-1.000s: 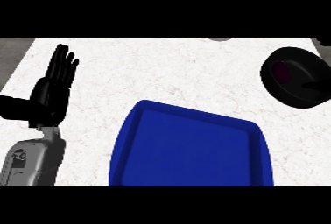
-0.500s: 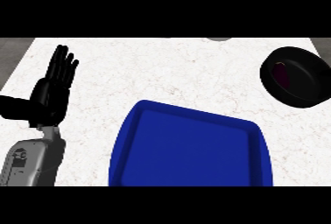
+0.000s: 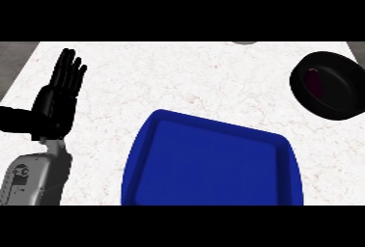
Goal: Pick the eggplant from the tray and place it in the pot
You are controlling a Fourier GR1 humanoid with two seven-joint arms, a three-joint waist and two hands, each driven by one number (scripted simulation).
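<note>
One blue tray (image 3: pixel 214 169), one black pot (image 3: pixel 329 86), one eggplant (image 3: pixel 314 83), one hand (image 3: pixel 55 99).

Left hand resting beside a blue tray, black pot at the far right

The white marbled counter (image 3: pixel 192 77) fills the view; the left hand (image 3: pixel 55 99) shows at the left side with its fingers straight and pointing up, thumb out to the side, holding nothing; its grey forearm (image 3: pixel 32 181) comes in from the lower left corner; the blue tray (image 3: pixel 214 164) lies at the lower centre, near the hand but apart from it; the black pot (image 3: pixel 330 86) sits at the right edge, well apart from the tray; a dark purple shape (image 3: pixel 314 82) shows inside it.
</note>
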